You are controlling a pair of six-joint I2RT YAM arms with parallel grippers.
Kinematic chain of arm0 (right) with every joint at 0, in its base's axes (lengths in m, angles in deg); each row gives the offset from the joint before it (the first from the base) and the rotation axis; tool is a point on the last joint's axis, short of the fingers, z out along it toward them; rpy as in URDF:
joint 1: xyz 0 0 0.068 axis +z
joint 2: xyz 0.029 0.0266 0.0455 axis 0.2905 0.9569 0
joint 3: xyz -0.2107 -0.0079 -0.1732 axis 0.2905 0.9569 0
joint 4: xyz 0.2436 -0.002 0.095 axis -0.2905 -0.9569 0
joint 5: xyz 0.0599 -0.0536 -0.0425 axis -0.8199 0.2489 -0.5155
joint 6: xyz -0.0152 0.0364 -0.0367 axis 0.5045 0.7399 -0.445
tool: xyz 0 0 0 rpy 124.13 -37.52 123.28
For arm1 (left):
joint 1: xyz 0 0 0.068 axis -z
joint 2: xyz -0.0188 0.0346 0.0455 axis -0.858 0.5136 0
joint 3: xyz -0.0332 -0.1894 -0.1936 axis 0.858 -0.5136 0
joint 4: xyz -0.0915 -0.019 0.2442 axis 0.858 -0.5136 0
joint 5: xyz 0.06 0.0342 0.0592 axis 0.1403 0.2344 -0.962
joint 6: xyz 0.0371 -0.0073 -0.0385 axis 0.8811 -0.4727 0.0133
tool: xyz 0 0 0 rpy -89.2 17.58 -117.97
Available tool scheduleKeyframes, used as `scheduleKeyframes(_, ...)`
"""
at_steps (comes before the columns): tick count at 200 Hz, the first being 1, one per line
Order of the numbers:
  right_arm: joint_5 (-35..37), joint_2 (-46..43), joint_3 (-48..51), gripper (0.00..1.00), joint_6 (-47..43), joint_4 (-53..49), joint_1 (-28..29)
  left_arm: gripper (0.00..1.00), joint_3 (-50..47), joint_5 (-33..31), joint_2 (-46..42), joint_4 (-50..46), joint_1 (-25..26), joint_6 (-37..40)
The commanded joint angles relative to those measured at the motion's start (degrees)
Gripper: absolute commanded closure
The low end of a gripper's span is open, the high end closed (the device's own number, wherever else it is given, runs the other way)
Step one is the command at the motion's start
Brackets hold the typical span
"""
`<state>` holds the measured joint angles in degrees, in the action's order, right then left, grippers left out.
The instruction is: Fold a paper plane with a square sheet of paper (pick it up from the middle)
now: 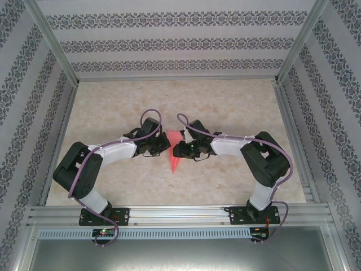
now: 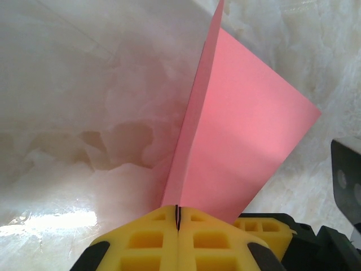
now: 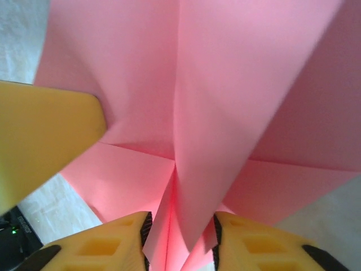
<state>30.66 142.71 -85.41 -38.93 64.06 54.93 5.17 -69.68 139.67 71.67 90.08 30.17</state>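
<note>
Paper plane point(image 1: 175, 158) mid-table, left gripper point(image 2: 177, 213) clamped on its edge, right gripper point(image 3: 179, 220) apart astride its ridge, wide table point(image 1: 113, 101) around.

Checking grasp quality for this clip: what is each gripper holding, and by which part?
Both touch the paper plane: left gripper pinched shut on a folded edge; right gripper straddling its centre ridge, jaws apart, grip cannot be told.
</note>
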Motion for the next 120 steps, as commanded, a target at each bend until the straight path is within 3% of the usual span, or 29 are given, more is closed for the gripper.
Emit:
scheduleKeyframes(1, 1.7, 0.9, -1.4, 0.70, 1.2, -2.0, 1.0, 0.94, 1.3, -0.8, -0.5, -1.4, -0.7, 1.1)
scheduleKeyframes(54, 2.2, 2.3, -1.6, 0.75, 4.9, 1.8, 2.0, 0.92, 0.9, -0.7, -0.7, -1.0, -0.7, 0.7)
scheduleKeyframes(74, 3.6, 2.3, -1.5, 0.86, 5.7, 1.9, 2.0, 0.88, 1.1, -1.0, -1.0, -1.5, -0.7, 0.9)
scheduleKeyframes(100, 7.7, -0.3, -2.3, 0.93, 3.4, -2.5, 1.8, 0.72, 1.9, -2.9, -2.7, -4.3, -1.4, 2.2)
scheduleKeyframes(120, 12.1, -3.6, -4.2, 0.94, -1.6, -10.5, 0.9, 0.47, 2.5, -6.3, -5.0, -8.5, -2.5, 3.3)
